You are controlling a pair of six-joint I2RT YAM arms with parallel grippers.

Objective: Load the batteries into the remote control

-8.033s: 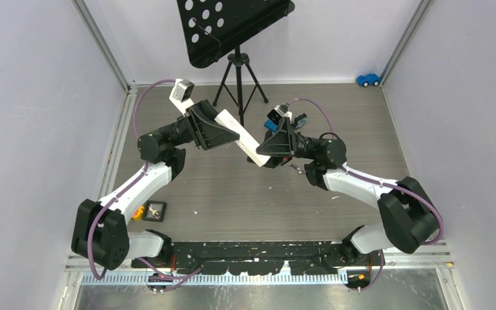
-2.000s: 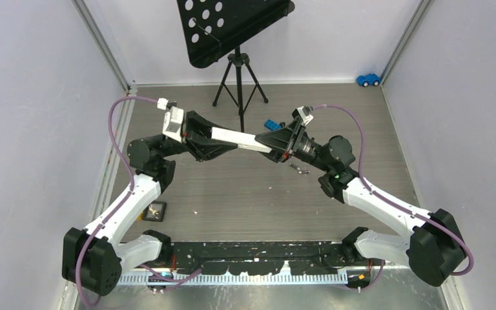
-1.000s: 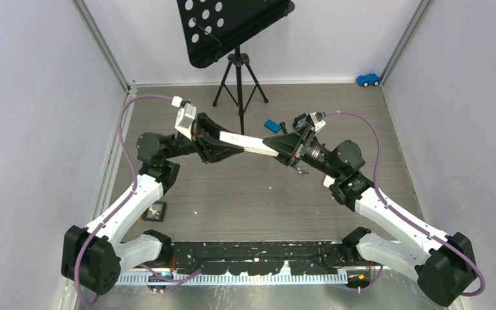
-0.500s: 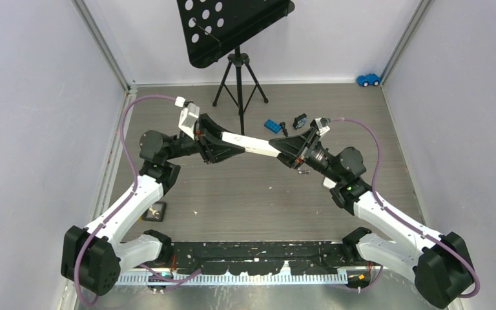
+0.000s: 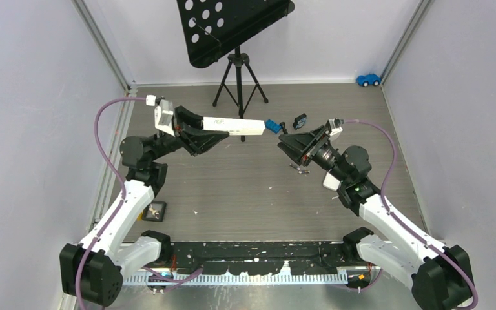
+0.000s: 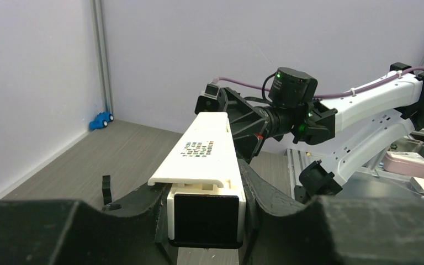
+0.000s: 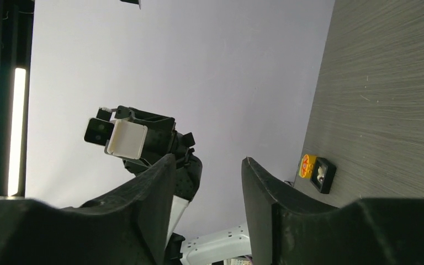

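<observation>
My left gripper (image 5: 214,131) is shut on the near end of a long white remote control (image 5: 236,125) and holds it level above the floor. The remote's black end (image 6: 205,218) sits between the fingers in the left wrist view. My right gripper (image 5: 286,141) is open and empty, a short way right of the remote's free end, facing it. In the right wrist view the jaws (image 7: 207,190) stand apart with the remote's tip (image 7: 127,139) beyond them. Small dark batteries (image 5: 295,167) lie on the floor just below the right gripper.
A flat blue brick (image 5: 272,125) and a small black-and-blue block (image 5: 299,120) lie beyond the remote's tip. A music stand's tripod (image 5: 239,77) stands at the back. A black tray with a yellow piece (image 5: 152,210) lies near left. A blue toy car (image 5: 368,79) is in the far right corner.
My right gripper has let go of the remote, opened and drawn back to the right. My left gripper has swung the remote back and level, holding it alone.
</observation>
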